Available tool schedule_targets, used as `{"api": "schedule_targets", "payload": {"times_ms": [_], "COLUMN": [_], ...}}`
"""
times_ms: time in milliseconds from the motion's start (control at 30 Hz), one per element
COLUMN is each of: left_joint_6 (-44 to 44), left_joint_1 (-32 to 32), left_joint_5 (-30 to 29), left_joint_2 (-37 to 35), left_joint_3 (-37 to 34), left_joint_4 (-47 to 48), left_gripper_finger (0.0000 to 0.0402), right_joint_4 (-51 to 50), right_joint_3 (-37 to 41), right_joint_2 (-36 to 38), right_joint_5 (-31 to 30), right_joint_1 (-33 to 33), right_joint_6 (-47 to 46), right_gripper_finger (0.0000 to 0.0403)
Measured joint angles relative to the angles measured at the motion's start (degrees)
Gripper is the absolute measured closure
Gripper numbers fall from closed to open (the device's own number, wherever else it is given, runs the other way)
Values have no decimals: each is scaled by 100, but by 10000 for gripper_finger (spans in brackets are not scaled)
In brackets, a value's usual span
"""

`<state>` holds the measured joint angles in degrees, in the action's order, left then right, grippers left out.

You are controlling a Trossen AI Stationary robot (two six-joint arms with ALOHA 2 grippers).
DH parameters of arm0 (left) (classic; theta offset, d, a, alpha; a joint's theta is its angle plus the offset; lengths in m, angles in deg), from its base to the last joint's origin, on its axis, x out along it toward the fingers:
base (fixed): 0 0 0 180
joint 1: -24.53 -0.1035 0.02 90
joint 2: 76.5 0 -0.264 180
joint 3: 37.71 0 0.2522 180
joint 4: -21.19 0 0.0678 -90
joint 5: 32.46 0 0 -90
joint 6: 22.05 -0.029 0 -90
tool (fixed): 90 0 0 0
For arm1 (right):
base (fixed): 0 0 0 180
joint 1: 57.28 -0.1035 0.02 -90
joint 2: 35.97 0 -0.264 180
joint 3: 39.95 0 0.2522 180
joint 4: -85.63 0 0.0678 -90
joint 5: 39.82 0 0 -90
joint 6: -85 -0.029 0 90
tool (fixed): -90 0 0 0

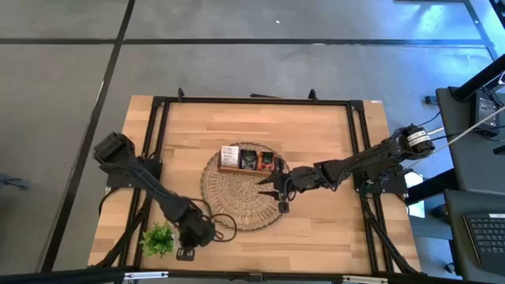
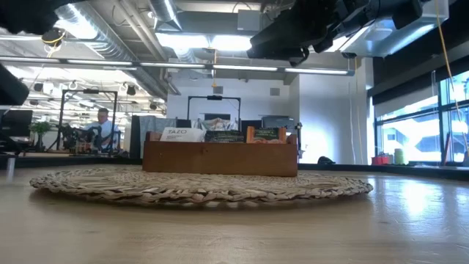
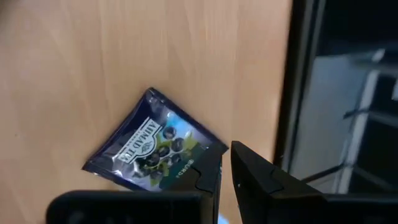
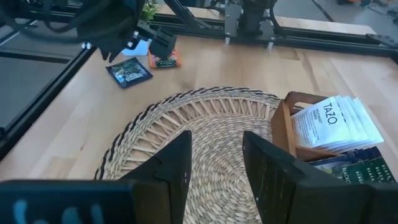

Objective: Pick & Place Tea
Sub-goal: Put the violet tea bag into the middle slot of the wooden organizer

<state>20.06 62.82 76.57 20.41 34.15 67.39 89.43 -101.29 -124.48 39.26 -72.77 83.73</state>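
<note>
At the table's [image 1: 316,229] near-left corner sits a small green plant sprig [image 1: 158,239], and just beside it your left claw [image 1: 199,233] hangs low over the wood. Its own camera shows the fingers drawn close together with nothing between them. A dark tea sachet [image 3: 154,148] lies flat on the table just to the left of those fingertips in that view, turned diamond-wise so one corner points toward the claw and its edges run slantwise to the jaw line. The right wrist view picks up the same dark tea sachet, with an orange sachet [image 4: 165,60] lying next to it. Both are right under the left arm and well apart from the tray.

Moving across, the round wicker mat [image 1: 237,197] fills the middle, and on its far side stands the wooden tray [image 1: 251,167] with white, dark and orange sachets upright in its compartments.

Your right claw [image 1: 278,189] hovers over the mat's right part, near the tray, its fingers set moderately apart and empty.

So the loose sachets belong to the left arm, by my reading: it is far the nearer. Expect to turn the wrist so the fingers meet the dark sachet across its edges, not corner to corner.
</note>
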Motion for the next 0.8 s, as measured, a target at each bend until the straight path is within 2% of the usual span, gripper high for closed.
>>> {"api": "schedule_targets", "payload": {"times_ms": [333, 467, 600, 800], "left_joint_6": [-841, -1120, -987, -141], "left_joint_1": [26, 28, 11, -116], "left_joint_5": [-9, -268, -618, -763], "left_joint_2": [540, 590, 589, 589], "left_joint_3": [112, 112, 117, 117], "left_joint_4": [605, 642, 627, 270], "left_gripper_finger": [370, 370, 370, 370], "right_joint_4": [-18, -18, -18, -20], "right_joint_3": [0, 0, 0, 0], "right_joint_2": [-2, -2, -4, -4], "right_joint_5": [5, 5, 5, 7], "right_joint_1": [0, 0, 0, 0], "right_joint_6": [-20, -20, -20, -19], "right_gripper_finger": [257, 257, 257, 257]}}
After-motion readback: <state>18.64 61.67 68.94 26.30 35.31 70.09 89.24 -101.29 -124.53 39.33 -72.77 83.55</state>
